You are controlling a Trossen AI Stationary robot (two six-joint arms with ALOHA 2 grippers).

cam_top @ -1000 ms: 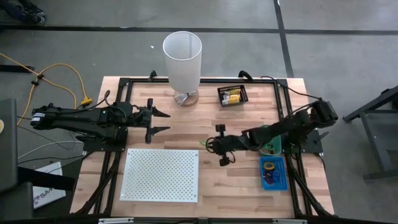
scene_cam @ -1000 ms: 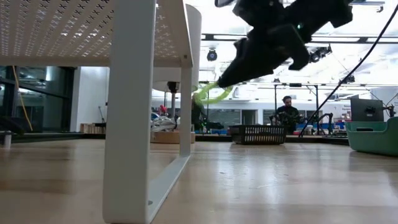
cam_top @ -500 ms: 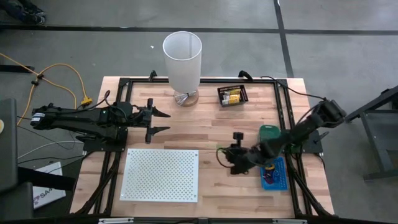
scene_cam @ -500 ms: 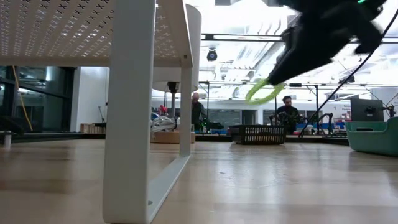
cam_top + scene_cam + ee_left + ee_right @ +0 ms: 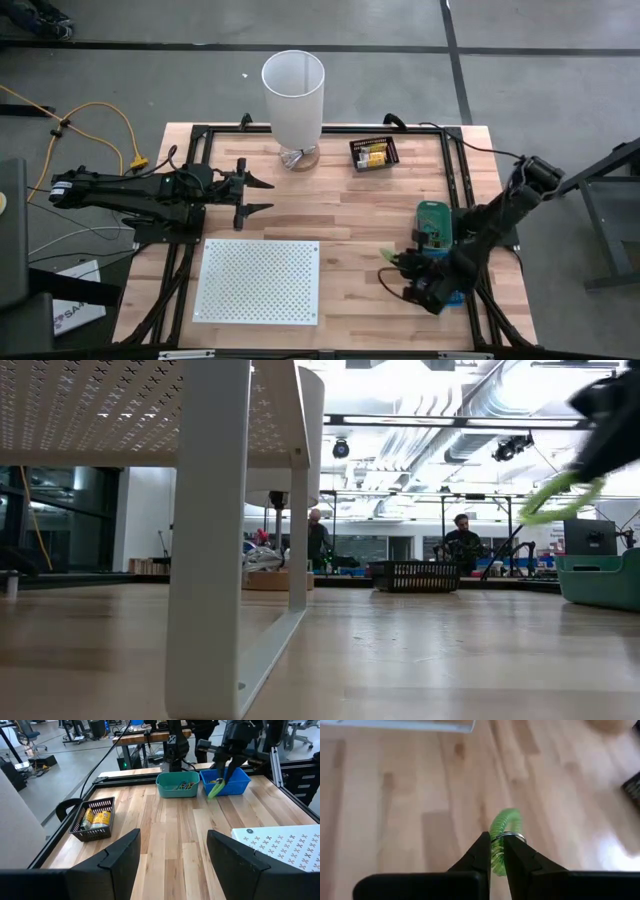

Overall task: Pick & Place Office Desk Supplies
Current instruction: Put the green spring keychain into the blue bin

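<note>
Wooden table (image 5: 330, 215), slatted top, black frame around it; two arms on it.

Left side: left hand (image 5: 250, 194), one, idle above the table's left-rear part, fingers spread wide with nothing between them. White perforated board (image 5: 258, 280), one, on legs at the front left; the low view cuts off most of it.

Centre rear: tall white cylinder (image 5: 293, 97), one; something shiny lies at its foot, too small to tell. Black mesh basket (image 5: 373, 153), one, right of the cylinder, holding two yellow-orange cans (image 5: 97, 817).

Right side: teal bin (image 5: 177, 785), one, with small coloured items inside that cannot be counted. Blue bin (image 5: 237, 781), one, just beside the teal one; in the high view the right arm covers most of it, and its contents are hidden. Right hand (image 5: 497, 851), one, in the air at the blue bin's left edge, fingers narrow and pinched on one green coil loop (image 5: 503, 834) with a small metal ring on it. The loop hangs clear of the table; whether it is over the bin's edge or just outside cannot be told. In the low view the hand is mostly cut off at the right edge.
</note>
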